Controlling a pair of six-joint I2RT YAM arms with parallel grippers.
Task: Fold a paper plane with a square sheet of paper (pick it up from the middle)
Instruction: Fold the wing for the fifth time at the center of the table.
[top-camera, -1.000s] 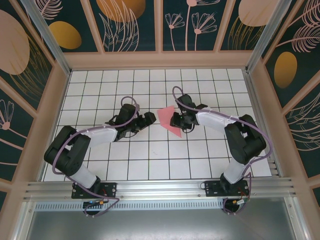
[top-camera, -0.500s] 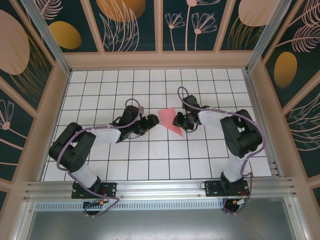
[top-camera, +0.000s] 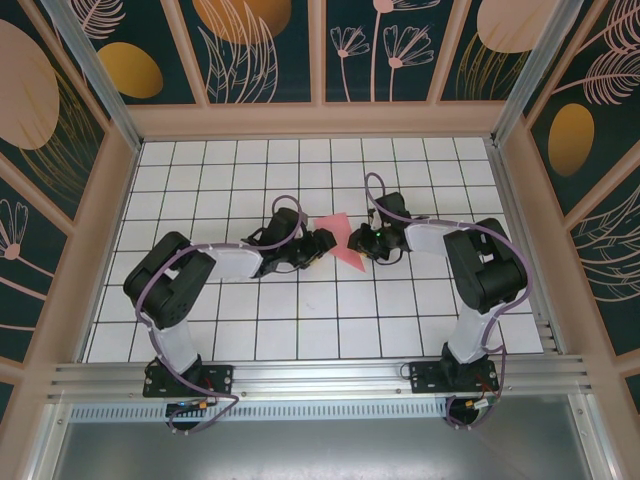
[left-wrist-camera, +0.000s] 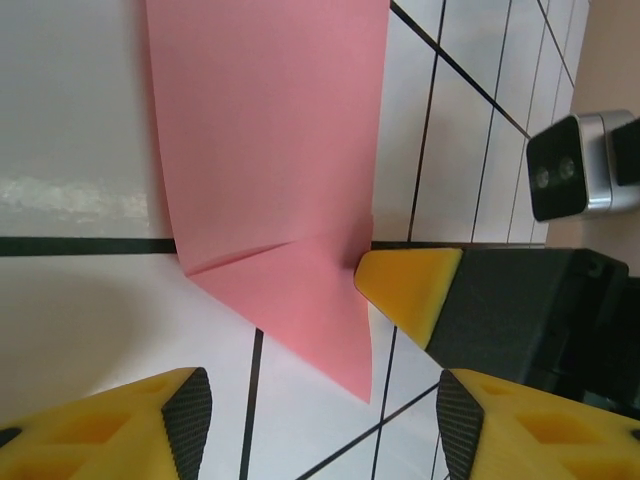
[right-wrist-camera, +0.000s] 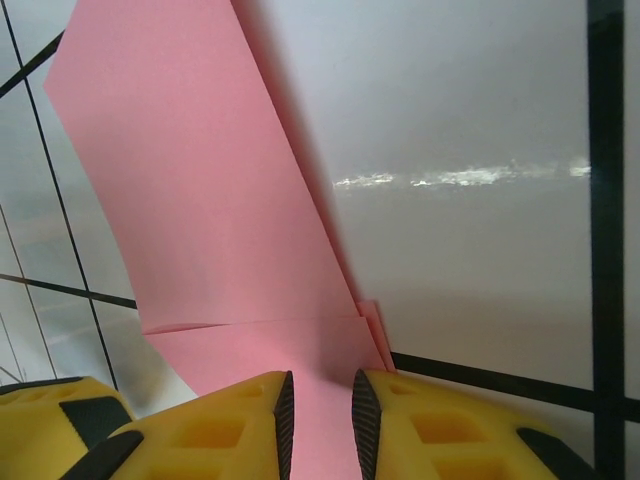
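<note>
Right wrist: right fingers (right-wrist-camera: 420, 425) are part open over the pink paper (right-wrist-camera: 200, 200); left fingers (left-wrist-camera: 140, 425) stand apart around its tip

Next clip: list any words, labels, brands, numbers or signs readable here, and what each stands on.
No readable text.
The pink paper is plain; the table carries only black grid lines; the wall panels show leaves and flowers, no lettering.
Any marking on the arm bases is too small to read.

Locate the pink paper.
Top view, table centre: pink paper under the part-open right end effector, the left end effector open at its left edge.
</note>
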